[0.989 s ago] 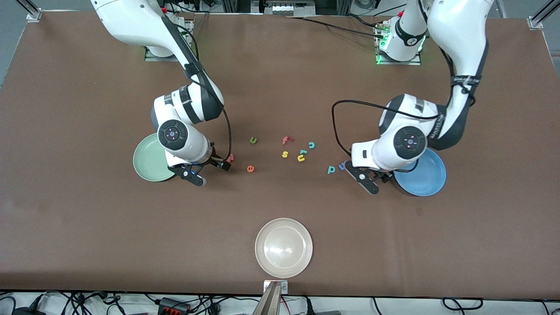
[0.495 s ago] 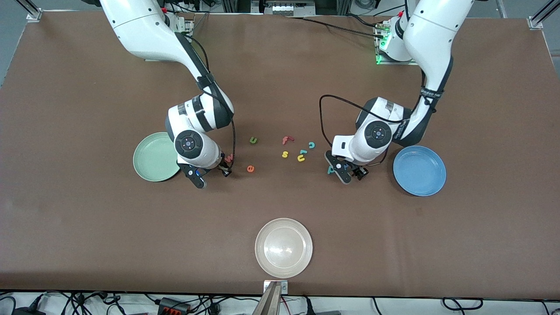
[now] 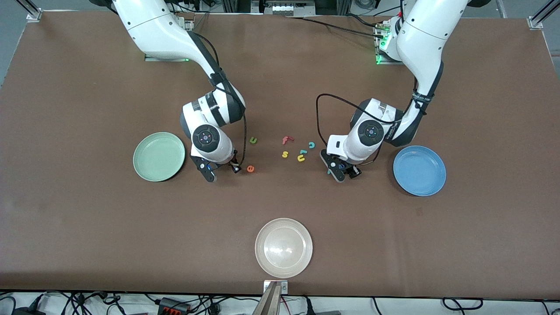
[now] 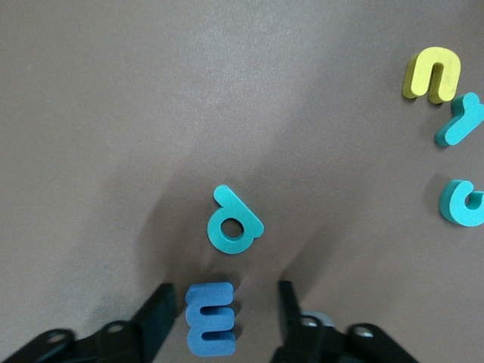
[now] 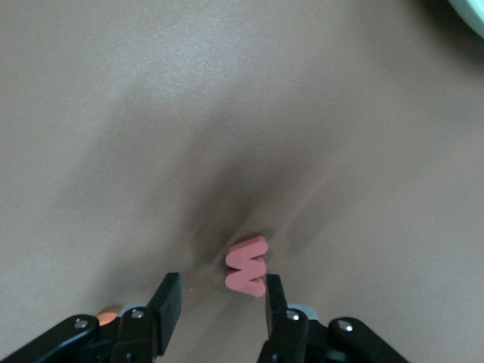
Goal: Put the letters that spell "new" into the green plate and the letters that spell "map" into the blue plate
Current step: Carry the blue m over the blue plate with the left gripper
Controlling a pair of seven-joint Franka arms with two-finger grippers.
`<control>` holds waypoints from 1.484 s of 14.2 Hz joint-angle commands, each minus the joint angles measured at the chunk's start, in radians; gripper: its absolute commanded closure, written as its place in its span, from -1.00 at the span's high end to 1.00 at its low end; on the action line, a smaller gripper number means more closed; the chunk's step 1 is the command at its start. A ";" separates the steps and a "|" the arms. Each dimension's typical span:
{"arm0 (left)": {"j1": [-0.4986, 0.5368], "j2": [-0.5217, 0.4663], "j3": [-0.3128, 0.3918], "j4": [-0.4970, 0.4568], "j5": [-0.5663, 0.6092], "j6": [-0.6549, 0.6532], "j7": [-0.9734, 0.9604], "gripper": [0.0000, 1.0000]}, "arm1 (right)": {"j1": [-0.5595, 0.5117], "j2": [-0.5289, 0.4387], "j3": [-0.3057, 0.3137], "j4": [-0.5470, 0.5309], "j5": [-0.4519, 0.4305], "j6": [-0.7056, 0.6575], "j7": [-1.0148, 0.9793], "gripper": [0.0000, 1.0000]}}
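Pickup stage, both words at once. Both plates are bare, so no letter is delivered yet.

My left gripper (image 4: 221,302) is low over the table, toward the left arm's end of the letter scatter. Its fingers stand on either side of the blue m (image 4: 210,318) with a gap showing on each side, so nothing is clamped. The teal p (image 4: 233,223) lies just beside the m, apart from it.

My right gripper (image 5: 221,291) is low over the pinkish w (image 5: 246,266), which rests on the table between the fingers. One finger looks to touch it and the other stands clear, so I judge it is not gripped yet.

Next move, as I judge it:
- close square on each letter without nudging it
- lift
- carry the m to the blue plate (image 3: 419,181)
- carry the w to the green plate (image 3: 151,164)

On the left I have to mind the p so close by. The orange e (image 3: 250,168) and green n (image 3: 253,140) wait on the table near the w.

Writing: only the letter shapes themselves read, m, p and w. Small print on the left arm's forearm is too small to make out.
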 commanded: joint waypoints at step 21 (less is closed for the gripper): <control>0.142 -0.143 0.243 -0.035 0.068 -0.264 0.025 -0.28 | 0.031 -0.073 -0.015 -0.209 0.005 0.242 0.046 0.24</control>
